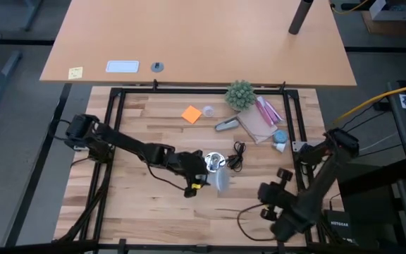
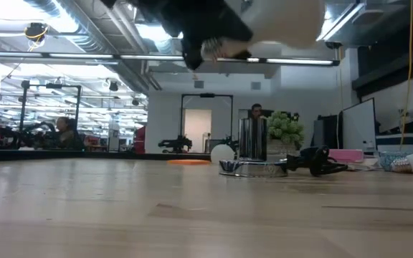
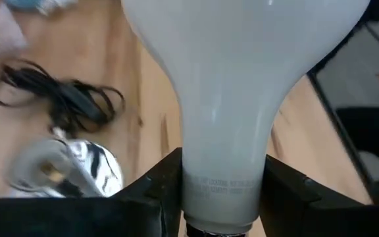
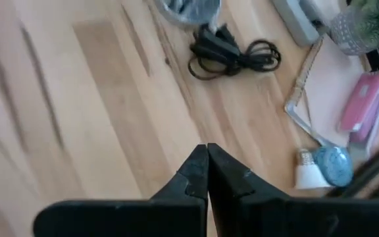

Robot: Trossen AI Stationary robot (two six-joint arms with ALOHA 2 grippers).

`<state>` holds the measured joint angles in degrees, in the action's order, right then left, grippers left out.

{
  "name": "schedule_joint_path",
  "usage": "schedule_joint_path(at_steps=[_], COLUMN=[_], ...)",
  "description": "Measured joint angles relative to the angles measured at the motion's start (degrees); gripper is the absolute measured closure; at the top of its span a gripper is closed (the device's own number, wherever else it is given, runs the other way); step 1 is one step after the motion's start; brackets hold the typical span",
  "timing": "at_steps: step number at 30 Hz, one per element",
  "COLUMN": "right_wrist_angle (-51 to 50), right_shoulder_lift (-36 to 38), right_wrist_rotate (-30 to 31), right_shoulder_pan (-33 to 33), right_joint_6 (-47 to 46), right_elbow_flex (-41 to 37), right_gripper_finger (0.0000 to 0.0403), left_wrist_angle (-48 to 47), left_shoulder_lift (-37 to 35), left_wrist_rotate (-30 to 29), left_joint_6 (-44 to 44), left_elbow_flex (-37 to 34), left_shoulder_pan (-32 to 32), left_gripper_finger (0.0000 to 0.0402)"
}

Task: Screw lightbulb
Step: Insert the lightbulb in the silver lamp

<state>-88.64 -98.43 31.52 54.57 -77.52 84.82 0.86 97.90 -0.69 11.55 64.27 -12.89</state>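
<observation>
gripping the lightbulb by its neck, left gripper jaws clamped on it, lifted off the desk | bulb just beside silver base | right gripper jaws pressed together, near desk's right edge

- lightbulb: white, frosted, pear-shaped; round head tapers to narrow neck
- faint printed text ring near the neck end
- neck clamped between the left end effector fingers, head pointing away from the wrist
- held in the air above the bench, lying roughly level, just beside the silver round base
</observation>
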Motion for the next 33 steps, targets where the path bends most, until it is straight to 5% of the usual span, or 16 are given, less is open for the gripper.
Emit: schedule_joint_path(at_steps=[8,11,21,33], right_wrist_angle=[5.95,12.18,26.69,26.85], right_shoulder_lift=[0.14,0.04,-0.02,-0.02], right_wrist_rotate=[33.27,40.63,53.04,53.58], right_shoulder_pan=[7.73,7.72,-2.38,-10.49], right_joint_6=[-18.6,-22.57,-36.96,-42.05], right_elbow_flex=[-4.68,-10.73,-29.54,-32.42], right_gripper_finger=[0.0397,0.0397,0.0397,0.0397], left_wrist_angle=[5.55,9.8,13.74,16.61], left_shoulder_lift=[-4.37,-3.49,0.05,7.19], left_wrist_rotate=[-4.35,-6.48,-7.85,-7.69], left_joint_6=[0.15,0.29,0.07,-0.69], left_elbow_flex=[0.02,0.02,-0.04,-0.04], left_shoulder_pan=[2.94,3.29,3.95,4.74], left_gripper_finger=[0.026,0.026,0.0259,0.0259])
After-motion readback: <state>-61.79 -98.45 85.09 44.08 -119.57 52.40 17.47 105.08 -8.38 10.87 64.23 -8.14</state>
